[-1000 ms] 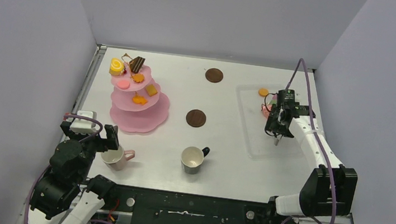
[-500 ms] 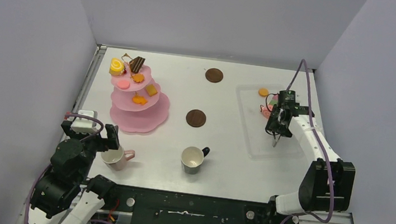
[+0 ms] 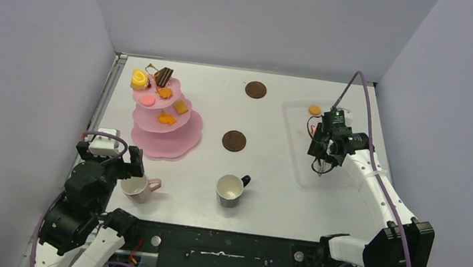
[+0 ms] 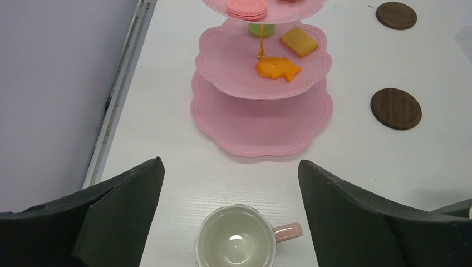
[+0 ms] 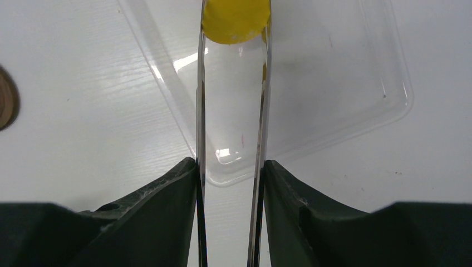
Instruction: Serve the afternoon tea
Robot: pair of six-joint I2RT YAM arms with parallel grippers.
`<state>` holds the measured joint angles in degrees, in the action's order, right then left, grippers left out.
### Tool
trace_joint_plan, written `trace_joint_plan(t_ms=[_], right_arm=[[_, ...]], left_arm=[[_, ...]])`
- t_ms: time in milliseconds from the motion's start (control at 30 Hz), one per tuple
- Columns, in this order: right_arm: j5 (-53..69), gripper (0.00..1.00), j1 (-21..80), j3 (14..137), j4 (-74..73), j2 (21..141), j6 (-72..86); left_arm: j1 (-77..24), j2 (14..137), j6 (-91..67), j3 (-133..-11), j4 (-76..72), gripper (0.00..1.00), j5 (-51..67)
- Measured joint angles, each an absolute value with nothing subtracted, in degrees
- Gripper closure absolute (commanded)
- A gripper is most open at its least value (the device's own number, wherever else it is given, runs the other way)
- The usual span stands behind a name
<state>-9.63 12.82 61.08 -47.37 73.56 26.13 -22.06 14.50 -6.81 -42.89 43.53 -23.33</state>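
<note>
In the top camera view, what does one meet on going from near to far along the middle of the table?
Black mug → near brown coaster → far brown coaster.

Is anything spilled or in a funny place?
Nothing is spilled or tipped. One oddity: the near coaster and far coaster sit bare, while the pink mug and black mug stand upright on the table, apart from them.
</note>
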Motion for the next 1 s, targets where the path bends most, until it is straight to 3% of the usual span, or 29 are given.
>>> trace_joint_plan(t_ms=[667,1000], right_arm=[[-12.7,0.59,30.4,68.7,-49.6,71.9,33.3],[-12.6,0.58,39.5,76.1,-42.8,79.2,32.3]], left_arm=[[-22.0,15.5,-6.8,-42.9,43.5,0.11,-23.2],[-21.9,14.3,-6.8,-42.9,43.5,0.11,-23.1]])
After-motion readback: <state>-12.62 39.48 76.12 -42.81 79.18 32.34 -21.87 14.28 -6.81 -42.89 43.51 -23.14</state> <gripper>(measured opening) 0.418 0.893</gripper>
